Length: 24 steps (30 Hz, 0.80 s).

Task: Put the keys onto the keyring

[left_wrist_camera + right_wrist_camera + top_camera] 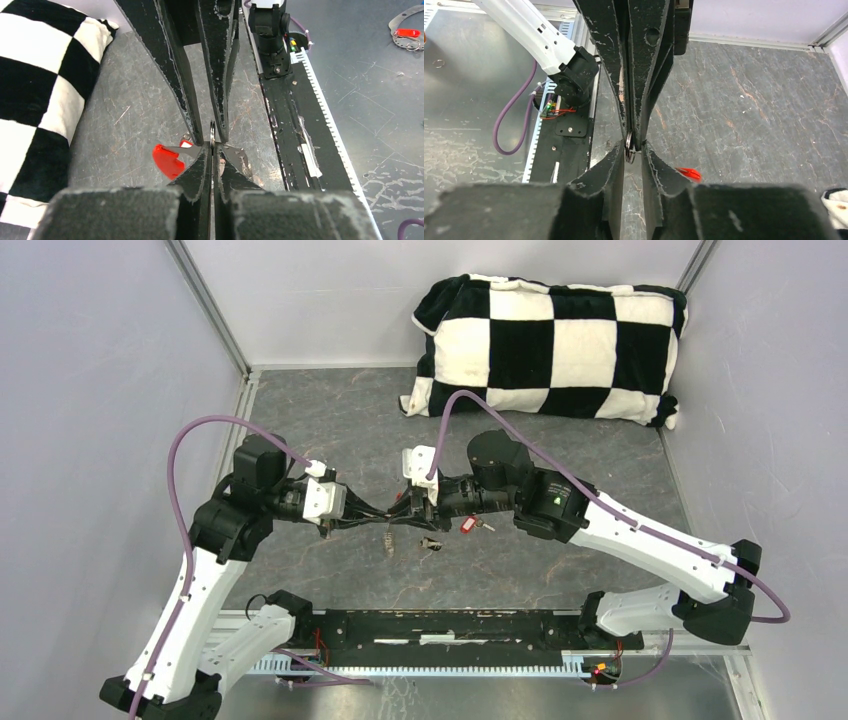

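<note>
two scuffed, wedge-fingered black grippers meet tip to tip above a marbled grey table [330,410], on the near side of a soft black-and-white checked pillow [545,345]. the left gripper [213,149] is pinched tight on the thin silver metal ring of the keyring [212,131], seen edge-on, while the right gripper [633,147] stands slightly parted around that ring without clearly clamping it. farther still from the pillow, a tiny key with a red rectangular plastic head [467,524] and a dark-headed metal key [432,544] lie flat on the table.
</note>
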Each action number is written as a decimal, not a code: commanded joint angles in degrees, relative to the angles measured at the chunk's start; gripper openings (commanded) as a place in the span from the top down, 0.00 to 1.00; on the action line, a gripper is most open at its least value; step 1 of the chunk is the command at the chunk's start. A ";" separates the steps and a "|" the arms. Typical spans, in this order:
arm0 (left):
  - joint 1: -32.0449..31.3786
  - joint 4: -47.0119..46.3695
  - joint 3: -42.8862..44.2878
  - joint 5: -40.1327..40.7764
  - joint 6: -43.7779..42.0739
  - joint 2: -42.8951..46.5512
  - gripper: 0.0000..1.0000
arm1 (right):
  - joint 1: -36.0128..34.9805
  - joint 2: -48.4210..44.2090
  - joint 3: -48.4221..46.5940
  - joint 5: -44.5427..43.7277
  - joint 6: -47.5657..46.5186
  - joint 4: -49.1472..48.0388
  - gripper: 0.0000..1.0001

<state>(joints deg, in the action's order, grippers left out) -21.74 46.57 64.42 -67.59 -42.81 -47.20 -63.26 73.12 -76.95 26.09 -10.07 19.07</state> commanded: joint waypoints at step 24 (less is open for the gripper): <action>-0.16 -1.57 0.09 -0.05 1.08 0.35 0.98 | 0.15 -2.44 -1.29 1.12 0.06 -4.33 0.83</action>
<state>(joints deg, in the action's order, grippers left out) -21.74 46.54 64.31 -67.53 -42.83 -47.11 -63.20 72.16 -77.52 26.13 -10.39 17.52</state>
